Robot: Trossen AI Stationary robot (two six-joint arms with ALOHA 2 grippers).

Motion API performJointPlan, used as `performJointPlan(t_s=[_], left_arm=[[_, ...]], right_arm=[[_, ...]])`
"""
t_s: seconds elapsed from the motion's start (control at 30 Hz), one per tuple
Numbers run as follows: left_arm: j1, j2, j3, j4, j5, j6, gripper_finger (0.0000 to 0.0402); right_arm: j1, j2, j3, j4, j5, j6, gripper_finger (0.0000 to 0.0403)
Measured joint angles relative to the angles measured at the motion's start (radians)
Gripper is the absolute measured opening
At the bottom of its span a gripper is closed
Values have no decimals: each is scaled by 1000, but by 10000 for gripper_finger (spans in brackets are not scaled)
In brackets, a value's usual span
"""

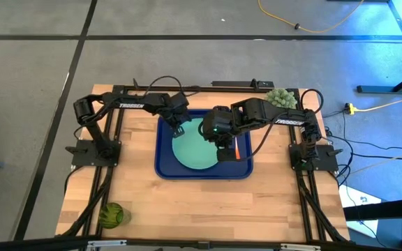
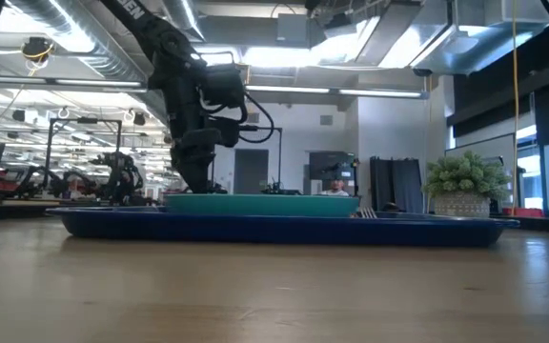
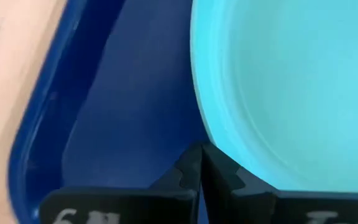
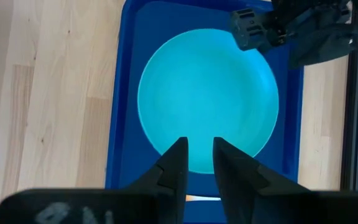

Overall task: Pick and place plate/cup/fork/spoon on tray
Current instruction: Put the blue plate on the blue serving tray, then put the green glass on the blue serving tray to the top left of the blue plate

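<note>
Sitting flat inside the tray [image 1: 165, 166], the plate [image 1: 190, 155] fills most of its middle, rim clear of the tray's wall on every side. An orange-red handle [image 1: 237, 148] lies in the tray just beyond the plate's edge, right under the right end effector [image 4: 197, 163], though whether it's the fork or the spoon, I can't tell. That right end effector hangs over the plate's near rim, fingers a little apart with nothing between them. Across the plate sits the left end effector [image 3: 201, 167], low at the plate's far rim, fingers shut on the rim, holding it. Well away from both, the cup [image 1: 112, 215] lies on the bench [image 1: 201, 209] at its front left corner. A fuzzy plant [image 1: 282, 98] stands behind the right arm.
</note>
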Motion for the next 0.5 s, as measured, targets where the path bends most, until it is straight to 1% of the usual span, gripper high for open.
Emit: performJointPlan(t_s=[0.17, 0.27, 0.4, 0.5], left_arm=[[-34, 8, 0, 5, -1, 1, 0], [-40, 8, 2, -13, -72, 1, 0], [-16, -23, 35, -96, -96, 1, 0], [-2, -66, 62, -184, -71, -1, 0]], right_arm=[[0, 0, 0, 0, 0, 2, 78], [0, 0, 0, 0, 0, 2, 78], [0, 0, 0, 0, 0, 3, 78], [0, 0, 0, 0, 0, 3, 78]])
